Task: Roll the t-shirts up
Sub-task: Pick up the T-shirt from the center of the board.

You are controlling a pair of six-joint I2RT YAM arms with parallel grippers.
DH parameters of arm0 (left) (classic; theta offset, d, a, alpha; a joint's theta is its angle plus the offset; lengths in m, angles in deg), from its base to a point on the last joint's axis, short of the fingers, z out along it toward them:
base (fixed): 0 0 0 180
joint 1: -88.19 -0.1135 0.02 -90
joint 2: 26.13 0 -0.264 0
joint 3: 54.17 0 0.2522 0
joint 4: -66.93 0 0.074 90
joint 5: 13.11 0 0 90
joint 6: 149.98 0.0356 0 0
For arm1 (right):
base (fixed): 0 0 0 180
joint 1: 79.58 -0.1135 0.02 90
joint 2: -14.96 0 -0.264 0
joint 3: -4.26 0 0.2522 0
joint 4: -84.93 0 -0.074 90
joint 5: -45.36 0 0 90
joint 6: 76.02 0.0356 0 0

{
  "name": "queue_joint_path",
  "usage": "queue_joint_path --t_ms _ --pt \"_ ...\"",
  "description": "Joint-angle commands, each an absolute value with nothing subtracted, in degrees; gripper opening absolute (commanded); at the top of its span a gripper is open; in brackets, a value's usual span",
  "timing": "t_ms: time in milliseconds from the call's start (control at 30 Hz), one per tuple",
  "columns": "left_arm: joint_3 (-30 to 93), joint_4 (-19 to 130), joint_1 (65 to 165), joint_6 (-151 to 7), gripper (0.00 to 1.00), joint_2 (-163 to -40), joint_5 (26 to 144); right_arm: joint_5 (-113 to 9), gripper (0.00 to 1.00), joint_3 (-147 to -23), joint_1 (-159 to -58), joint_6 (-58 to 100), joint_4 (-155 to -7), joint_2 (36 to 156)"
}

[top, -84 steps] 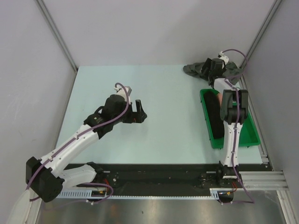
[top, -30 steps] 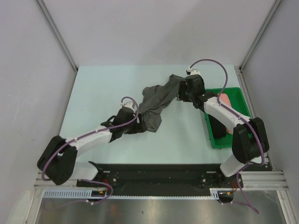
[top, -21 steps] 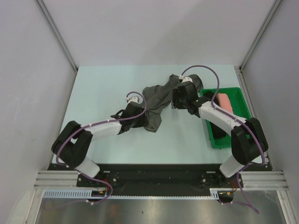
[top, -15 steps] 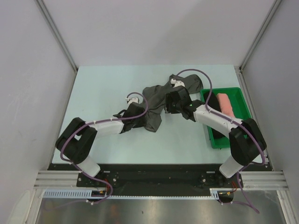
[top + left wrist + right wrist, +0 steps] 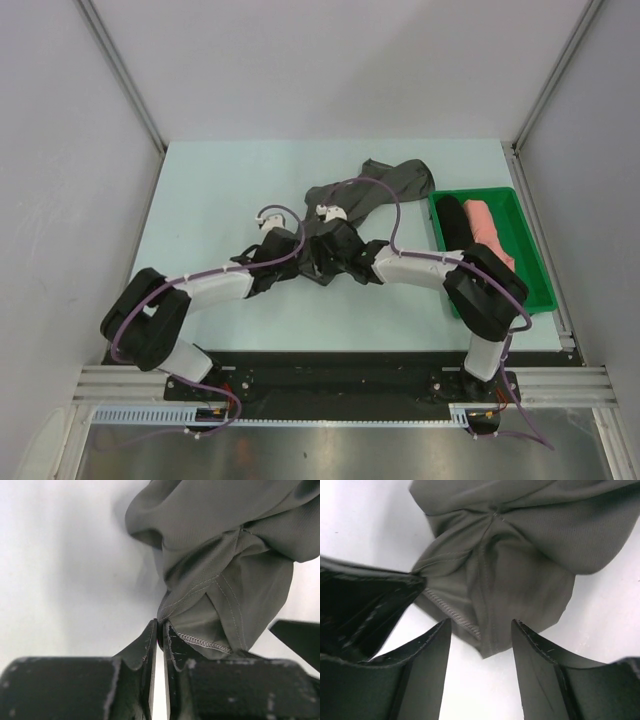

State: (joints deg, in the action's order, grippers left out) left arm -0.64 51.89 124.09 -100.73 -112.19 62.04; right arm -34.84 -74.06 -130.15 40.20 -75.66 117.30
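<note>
Two t-shirts are finished: a black roll [image 5: 453, 222] and a salmon-pink roll [image 5: 488, 228] lie side by side in the green tray [image 5: 537, 268] at the right of the counter [image 5: 220, 190]. The charcoal t-shirt [image 5: 385, 185] is not rolled yet. It lies crumpled in a loose diagonal band across the middle of the counter, from just left of the tray's far corner down towards the two arms. We judge it has to be pulled flat and folded narrow before rolling can begin, so most of the work on this shirt is left.

The left fingers [image 5: 145, 650] are pinched shut on the stitched hem at the shirt's near end. The right fingers [image 5: 427, 655] stand apart, straddling the same hem corner just beside the left ones, with cloth between them but nothing clamped.

Earlier, the charcoal shirt was a heap at the far right corner behind the tray and the left arm hung over bare counter. Since then the shirt has been dragged to the centre. A second ago the right fingers were at its middle; they have swung across to the near hem, and the left fingers have gone from wide to closed.
</note>
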Motion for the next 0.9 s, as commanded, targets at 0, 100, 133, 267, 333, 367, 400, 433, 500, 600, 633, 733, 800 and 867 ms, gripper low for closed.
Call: queue_joint_path --t_ms 0,100,133,267,333,367,400,433,500,600,633,733,800,867 --pt "-3.05 52.99 124.40 -103.22 0.11 -108.13 61.77 -33.83 0.59 -74.02 -130.20 41.49 -79.37 119.54" --pt "-4.10 54.84 124.40 -103.66 0.06 -106.99 62.04 -32.79 0.59 -74.02 -131.35 41.23 -80.42 120.86" --pt "-4.46 54.92 124.40 -103.75 0.04 -106.72 62.13 -32.86 0.59 -74.02 -131.44 41.40 -80.43 121.30" --pt "-5.69 55.37 124.40 -104.36 0.00 -105.49 62.21 -33.66 0.43 -74.02 -131.17 41.40 -80.69 122.19" --pt "-5.95 54.75 124.40 -104.36 0.00 -105.05 61.78 -31.03 0.23 -74.02 -131.26 41.66 -78.51 120.44" --pt "-6.13 54.66 124.40 -104.36 0.00 -104.79 61.69 -28.41 0.17 -74.02 -131.26 41.84 -77.45 119.38" --pt "-6.56 54.75 124.40 -104.36 0.00 -104.44 61.51 -27.34 0.07 -74.02 -131.00 41.23 -75.26 118.42" --pt "-6.83 54.84 124.40 -104.36 0.00 -104.18 61.51 -26.28 0.03 -74.02 -130.91 41.05 -74.02 116.23" --pt "-7.79 55.01 124.40 -104.01 0.00 -103.39 61.51 -23.47 0.00 -73.84 -130.82 40.61 -70.69 114.02" --pt "-9.55 55.80 124.40 -102.87 0.00 -101.11 62.12 -20.83 0.00 -71.83 -130.39 40.34 -67.96 108.14" --pt "-10.17 56.67 124.49 -102.52 0.00 -100.31 63.26 -20.48 0.00 -71.03 -130.30 40.78 -67.60 106.56" --pt "-13.07 61.23 125.18 -99.28 0.00 -96.71 70.09 -19.60 0.00 -67.96 -129.42 41.66 -64.79 101.10" --pt "-14.65 63.61 127.03 -98.30 0.00 -94.17 73.45 -18.19 0.00 -66.03 -129.24 42.89 -62.51 96.80" --pt "-15.01 64.94 131.85 -97.68 0.00 -93.02 75.04 -17.49 0.00 -61.73 -129.06 44.55 -61.36 93.46"
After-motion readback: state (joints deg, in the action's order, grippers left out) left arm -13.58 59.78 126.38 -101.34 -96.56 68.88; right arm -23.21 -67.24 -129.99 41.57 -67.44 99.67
